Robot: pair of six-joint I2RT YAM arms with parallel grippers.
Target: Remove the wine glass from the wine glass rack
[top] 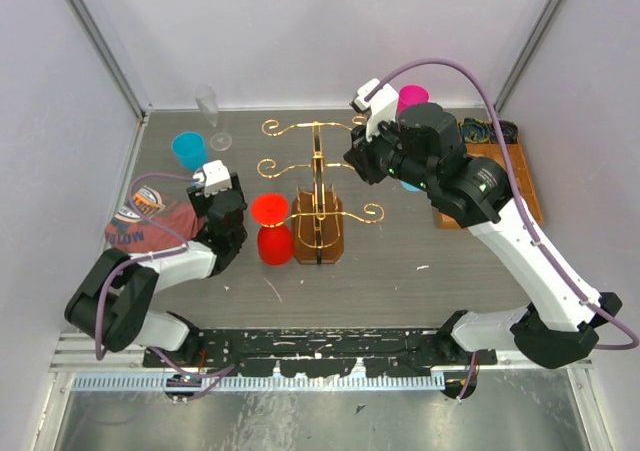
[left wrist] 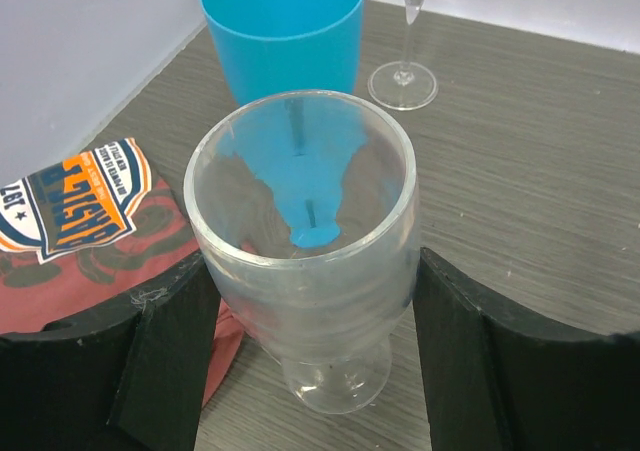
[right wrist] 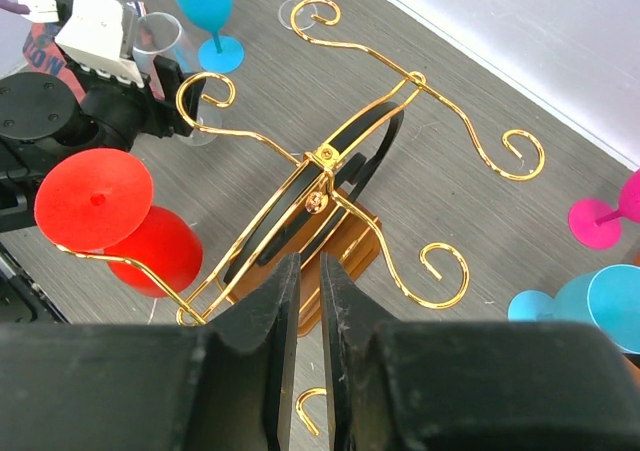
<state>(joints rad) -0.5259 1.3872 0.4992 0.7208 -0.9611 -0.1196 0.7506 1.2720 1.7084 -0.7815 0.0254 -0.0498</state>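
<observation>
The gold wine glass rack stands mid-table on its brown base. A red wine glass hangs upside down from a low arm on the rack's left side. Left of it, my left gripper is shut on a clear wine glass that stands upright on the table, a black finger against each side of its bowl. My right gripper hovers above the rack's right side, shut, with only a thin slit between its fingers and nothing in it.
A blue glass and a clear flute stand behind the left gripper. A red printed cloth lies to its left. A pink glass, a light blue glass and a wooden tray sit at right.
</observation>
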